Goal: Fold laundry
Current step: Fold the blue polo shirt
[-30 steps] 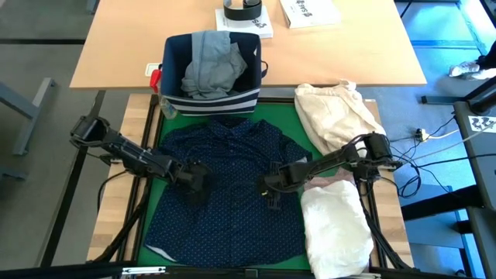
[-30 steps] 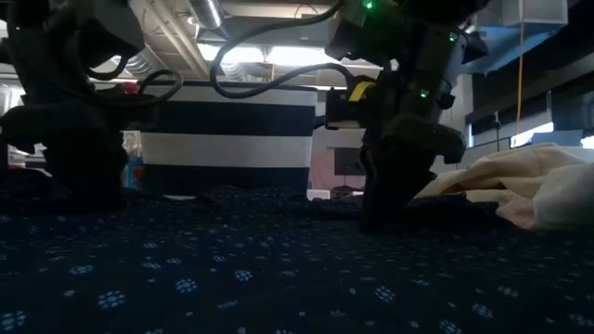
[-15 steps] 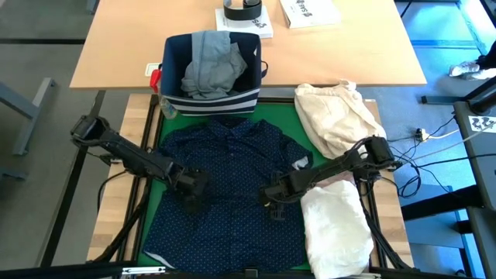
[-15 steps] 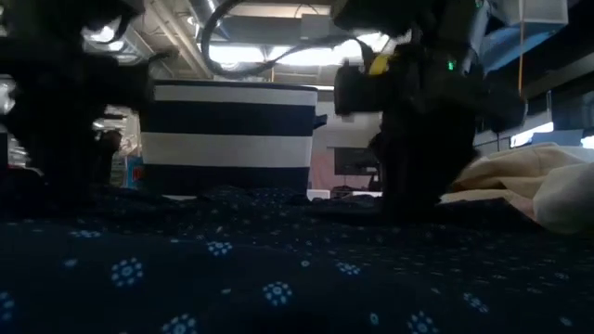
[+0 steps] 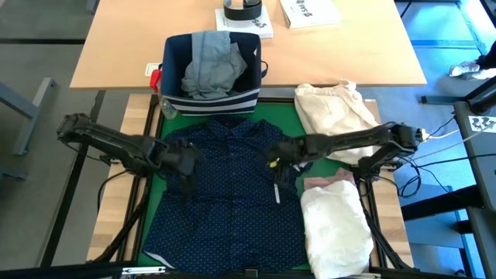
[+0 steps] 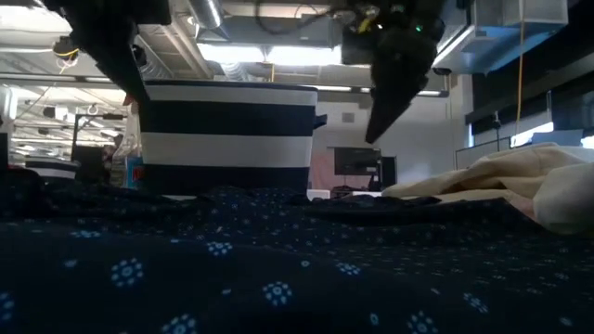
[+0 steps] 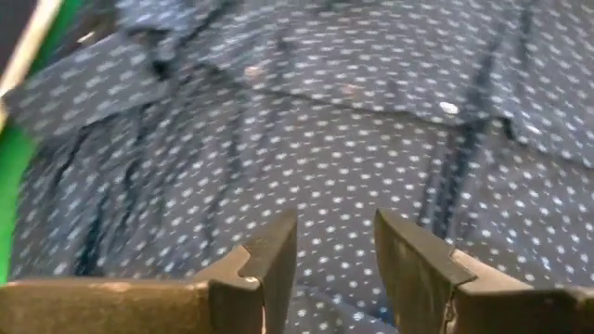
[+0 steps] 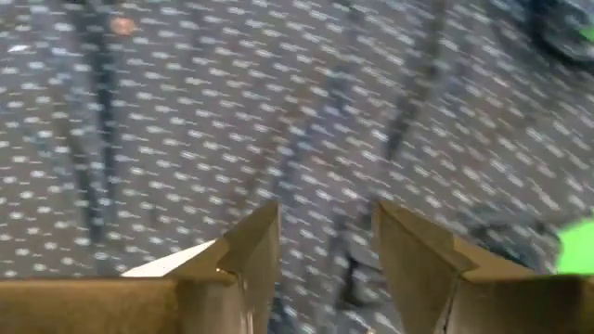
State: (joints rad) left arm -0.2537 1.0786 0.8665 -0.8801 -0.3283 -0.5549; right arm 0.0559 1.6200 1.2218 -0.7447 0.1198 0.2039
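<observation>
The navy white-dotted shirt [image 5: 229, 186] lies spread flat, front up, on the green mat, and it fills the low view [image 6: 278, 269]. My left gripper [image 5: 182, 159] [image 7: 334, 223] hovers open above the shirt's left chest. My right gripper [image 5: 279, 167] [image 8: 325, 213] hovers open above its right chest. In the low view both stand clear above the cloth. The light grey jeans [image 5: 211, 66] lie heaped in the navy striped bin. The white shirt [image 5: 333, 225] lies bunched at the mat's near right, with a pale pink cloth edge [image 5: 319, 184] at its far end.
The navy striped bin [image 5: 209, 101] stands at the mat's far edge, just beyond the shirt's collar. The cream-beige bundle [image 5: 333, 112] lies at the far right. A wooden table [image 5: 124, 46] with books stands behind. A strip of green mat [image 5: 151, 182] shows left of the shirt.
Both grippers first slid a little toward the near edge while down on the shirt, and the cloth crept toward the near edge with them. Then both lifted clear of it and moved up and toward the far edge. The shirt stays flat.
</observation>
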